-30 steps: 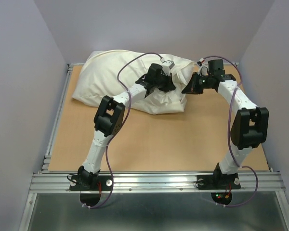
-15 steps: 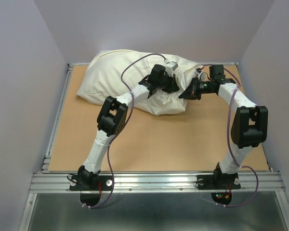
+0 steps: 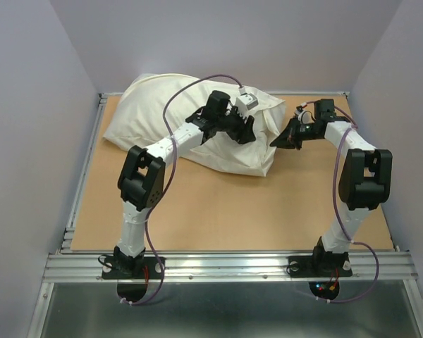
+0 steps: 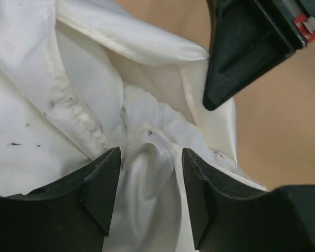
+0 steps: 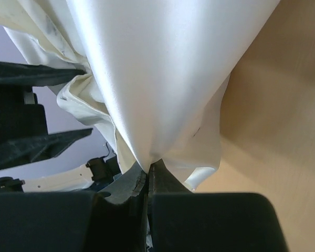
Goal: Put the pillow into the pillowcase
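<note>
Legible writing: only a small red-and-white tag [image 4: 303, 22] on the housing of the right tool [image 3: 276, 142], seen from the left wrist and too small to read

Counted: one pillowcase [image 3: 155, 116], one pillow [image 4: 147, 157], two arms, two tools, one counter [image 3: 218, 204]

Pillowcase: lying plump and cream across the far left and far middle of the counter as one stuffed bundle, with its right end toward both tools. From the left wrist, seen as a cream hemmed edge folded back at the mouth

Pillow: sitting in that mouth as cooler greyish-white cloth, bunched and wrinkled, with a few dark specks on it. Hidden under the cream cloth in the top view, so impossible to say how far in

Left tool [image 3: 245, 132]: reaching over the right end of the bundle, jaws parted. Black fingers [image 4: 102, 184] standing either side of a fold of the greyish-white cloth, a gap showing along their inner faces, nothing clamped

Right tool: just right of the bundle's right edge, near the far right of the counter, pointing left at it. Jaws pressed together on a pinch of the cream cloth, which runs from that pinch in a smooth taut cone in the right wrist view. Near the left tool at the same open end, not touching it
</note>
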You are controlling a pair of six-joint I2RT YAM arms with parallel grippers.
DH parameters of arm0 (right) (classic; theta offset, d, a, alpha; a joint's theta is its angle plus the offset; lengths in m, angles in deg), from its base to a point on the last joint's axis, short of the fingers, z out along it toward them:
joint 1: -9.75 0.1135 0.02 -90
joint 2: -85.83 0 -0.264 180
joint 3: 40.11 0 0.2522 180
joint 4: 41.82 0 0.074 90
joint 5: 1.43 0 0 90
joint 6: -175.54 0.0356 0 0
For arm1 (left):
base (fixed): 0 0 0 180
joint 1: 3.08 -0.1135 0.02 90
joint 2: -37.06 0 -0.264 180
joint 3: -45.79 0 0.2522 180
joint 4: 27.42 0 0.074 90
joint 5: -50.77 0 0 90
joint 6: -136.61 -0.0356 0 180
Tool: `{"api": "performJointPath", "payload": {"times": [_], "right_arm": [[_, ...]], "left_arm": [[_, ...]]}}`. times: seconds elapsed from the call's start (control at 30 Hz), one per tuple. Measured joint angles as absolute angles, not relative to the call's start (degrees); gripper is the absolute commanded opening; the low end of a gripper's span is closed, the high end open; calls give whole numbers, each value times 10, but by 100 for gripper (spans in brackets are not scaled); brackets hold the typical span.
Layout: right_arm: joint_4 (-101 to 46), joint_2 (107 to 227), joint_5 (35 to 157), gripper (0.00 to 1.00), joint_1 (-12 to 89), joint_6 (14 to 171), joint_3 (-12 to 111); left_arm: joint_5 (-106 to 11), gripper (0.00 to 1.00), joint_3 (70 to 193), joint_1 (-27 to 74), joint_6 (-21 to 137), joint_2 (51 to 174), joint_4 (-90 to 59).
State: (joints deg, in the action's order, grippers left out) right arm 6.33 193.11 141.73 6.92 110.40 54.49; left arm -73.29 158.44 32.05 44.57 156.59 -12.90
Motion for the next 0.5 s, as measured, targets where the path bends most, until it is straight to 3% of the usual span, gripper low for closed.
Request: {"api": "performJointPath", "payload": {"times": [0.5], "right_arm": [[65, 1931, 1428, 1, 72, 1097, 545]], "left_arm": [[-790, 67, 1599, 389, 2, 1531, 42]]}}
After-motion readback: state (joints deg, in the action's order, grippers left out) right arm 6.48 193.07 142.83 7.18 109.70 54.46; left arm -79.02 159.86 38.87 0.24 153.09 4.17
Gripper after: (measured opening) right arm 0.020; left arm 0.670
